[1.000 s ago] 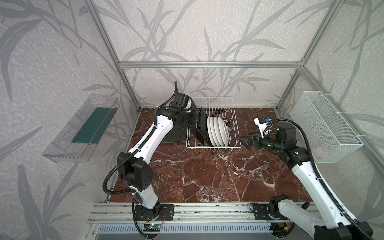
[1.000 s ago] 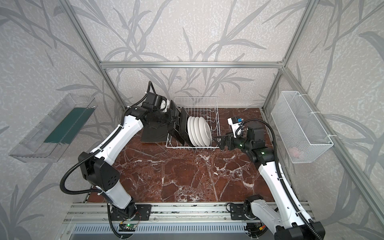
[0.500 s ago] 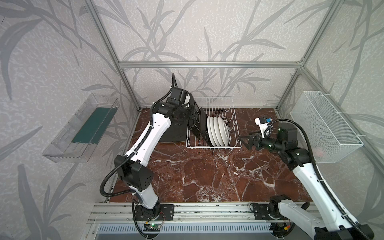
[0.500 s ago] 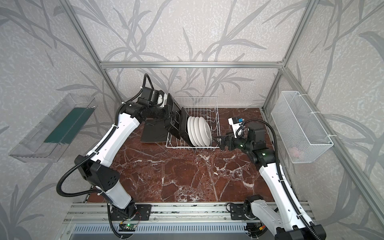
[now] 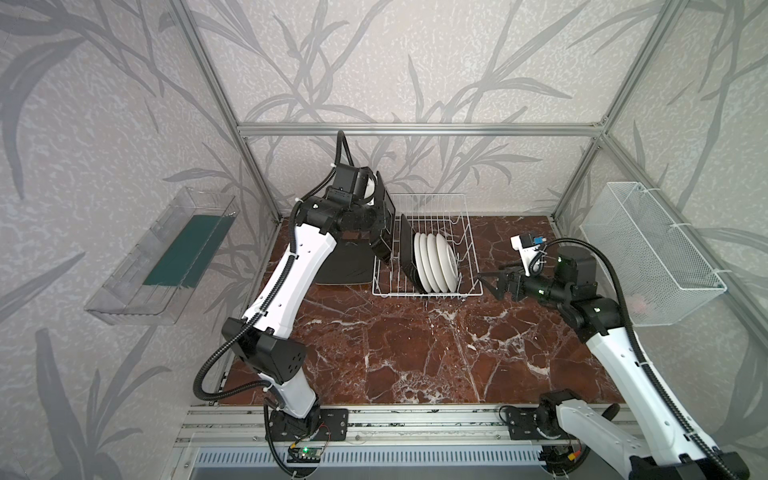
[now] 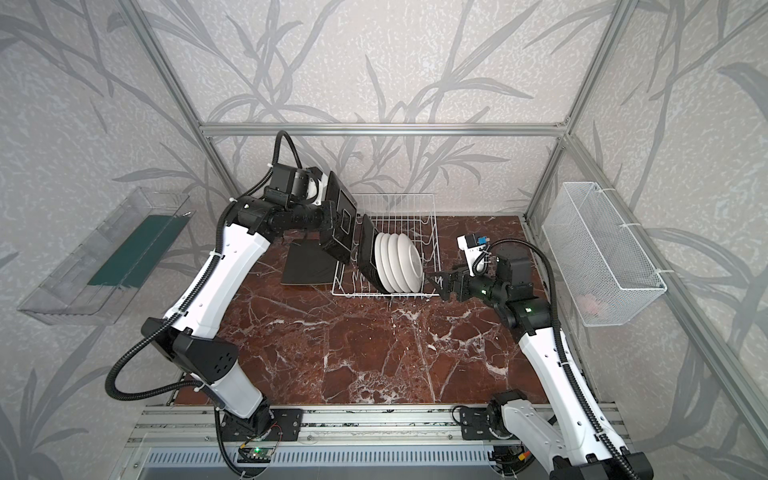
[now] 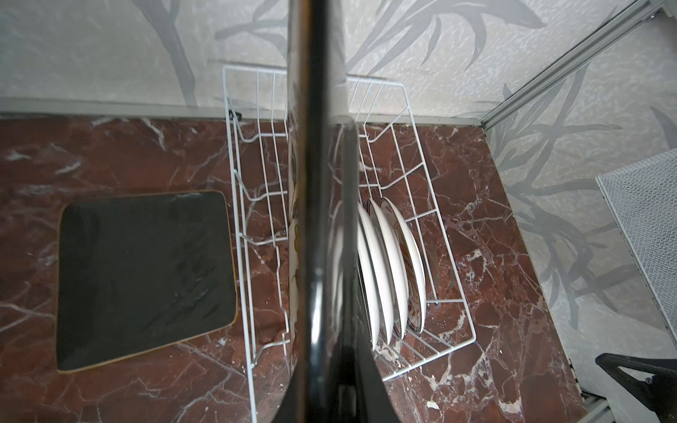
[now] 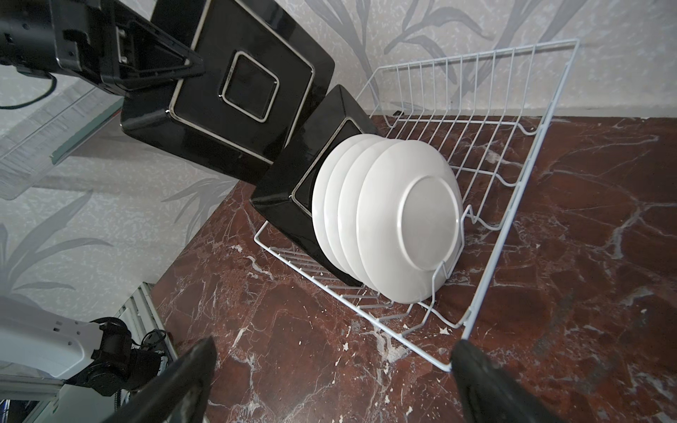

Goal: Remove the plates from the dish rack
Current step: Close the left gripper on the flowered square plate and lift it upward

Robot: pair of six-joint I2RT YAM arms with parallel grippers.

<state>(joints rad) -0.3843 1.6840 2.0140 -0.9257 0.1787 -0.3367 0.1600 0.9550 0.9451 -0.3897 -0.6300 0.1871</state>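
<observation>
My left gripper (image 5: 379, 239) is shut on the rim of a square black-backed plate (image 5: 386, 203), held on edge in the air above the left end of the white wire dish rack (image 5: 428, 294). In the right wrist view that plate (image 8: 234, 91) hangs clear of the rack (image 8: 513, 183). A second square plate (image 8: 304, 183) and several round white plates (image 8: 395, 219) stand in the tines. Another square plate (image 5: 347, 266) lies face up on the table left of the rack. My right gripper (image 5: 488, 284) is open and empty, well above the table by the rack's right front corner.
A clear plastic tray (image 5: 166, 257) hangs on the left wall. On the right wall is a white mesh basket (image 5: 652, 249). Aluminium frame posts stand at the back corners. The table is red-brown marble (image 5: 415, 353).
My left arm has lifted the square plate up out of the rack's tines and a little to the left. The right arm has barely moved.
</observation>
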